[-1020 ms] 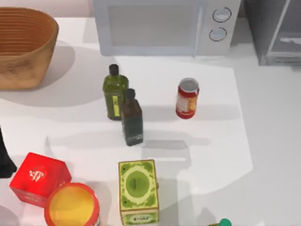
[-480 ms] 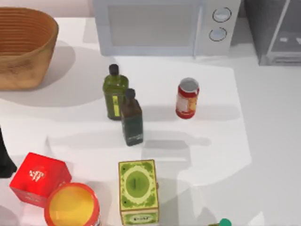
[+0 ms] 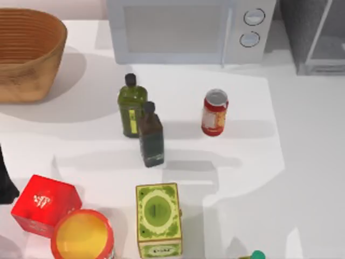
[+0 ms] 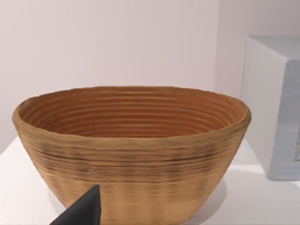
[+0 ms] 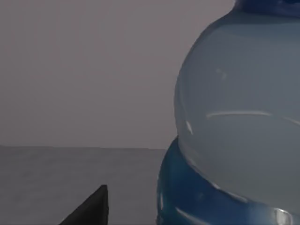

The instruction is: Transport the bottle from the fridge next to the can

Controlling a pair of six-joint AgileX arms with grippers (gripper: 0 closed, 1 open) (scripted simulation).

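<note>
Right now your right claw [image 5: 89, 210] sits very close to the bottle [image 5: 234, 122]. Its dark tip shows just beside the bottle's rounded clear shoulder and the blue band of the label below it. The blue cap is at the top of the bottle. You cannot tell from this whether the claw is open, closed or gripping, nor whether it touches the plastic. Behind the claw and the bottle lie a flat grey floor and a plain grey wall.

From above, the fridge [image 3: 315, 38] stands at the table's far right corner, beside the microwave [image 3: 188, 29]. The can [image 3: 215, 112] stands upright out on the white table, in front of the microwave and well apart from the fridge.

Your left claw [image 4: 82, 212] is parked facing the basket [image 4: 131, 140], which stands just ahead of it with the microwave's side beyond. Its open or closed state cannot be told either. The left arm [image 3: 4, 181] shows at the table's left edge, near the red box [image 3: 46, 205].
</note>
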